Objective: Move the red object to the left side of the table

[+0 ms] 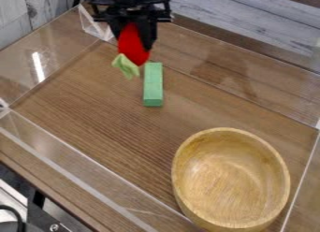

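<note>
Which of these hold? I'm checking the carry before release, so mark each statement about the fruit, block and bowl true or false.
1. The red fruit is held in the gripper. True.
2. The fruit lies in the bowl. False: the bowl holds nothing.
3. The green block lies flat on the table. True.
4. The block stands inside the bowl. False: it lies apart, up-left of it.
5. The fruit's leafy end hangs downward. True.

- The table is brown wood grain, edged by low clear walls.
- A green block lies near its middle.
- A wooden bowl sits at the near right.
</note>
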`<state>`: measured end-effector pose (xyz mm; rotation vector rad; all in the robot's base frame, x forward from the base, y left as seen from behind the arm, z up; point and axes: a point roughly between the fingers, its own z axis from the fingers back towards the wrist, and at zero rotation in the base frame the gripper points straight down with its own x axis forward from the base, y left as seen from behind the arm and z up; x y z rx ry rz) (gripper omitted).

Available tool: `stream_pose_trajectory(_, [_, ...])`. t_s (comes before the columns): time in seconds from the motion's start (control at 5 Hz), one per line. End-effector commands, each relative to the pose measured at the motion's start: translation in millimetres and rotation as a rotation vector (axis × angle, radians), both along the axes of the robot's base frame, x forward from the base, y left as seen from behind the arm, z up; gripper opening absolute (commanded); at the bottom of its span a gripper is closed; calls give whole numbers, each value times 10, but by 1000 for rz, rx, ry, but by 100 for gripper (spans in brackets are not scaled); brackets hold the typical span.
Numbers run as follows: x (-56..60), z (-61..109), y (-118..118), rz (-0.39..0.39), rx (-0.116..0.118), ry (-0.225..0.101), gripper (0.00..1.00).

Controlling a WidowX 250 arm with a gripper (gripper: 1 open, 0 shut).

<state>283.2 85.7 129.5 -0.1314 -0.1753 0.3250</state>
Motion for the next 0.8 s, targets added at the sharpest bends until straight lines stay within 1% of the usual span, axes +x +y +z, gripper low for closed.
stream_pose_trajectory(0.0, [-17,37,314,-12,45,-39,0])
stream_pose_trajectory(0.2, [-100,-121,594,-25,66,-30,0])
stream_pose_trajectory(0.4, [-118,-266,661,-20,79,-20,0])
stream_pose_trajectory(0.6, [-78,-428,683,-13,87,-9,0])
